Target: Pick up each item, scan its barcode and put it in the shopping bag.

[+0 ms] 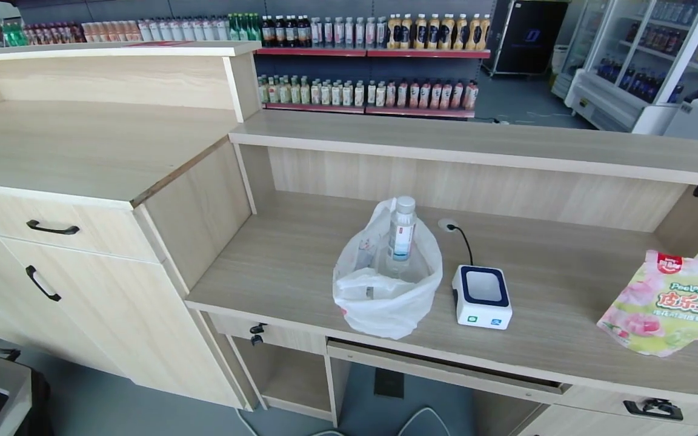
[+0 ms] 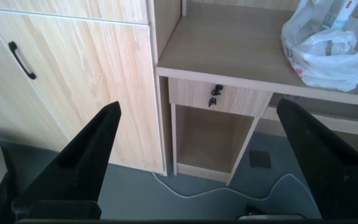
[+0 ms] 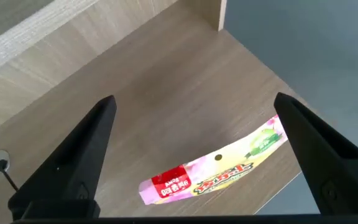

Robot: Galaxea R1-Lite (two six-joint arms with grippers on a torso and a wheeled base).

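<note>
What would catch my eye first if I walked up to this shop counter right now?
Most likely the white shopping bag in the middle of the counter, with a clear bottle standing upright inside it. Just to its right sits a small white scanner. At the counter's right end lies a pink and green snack pouch, with the right pincer open above it.
</note>
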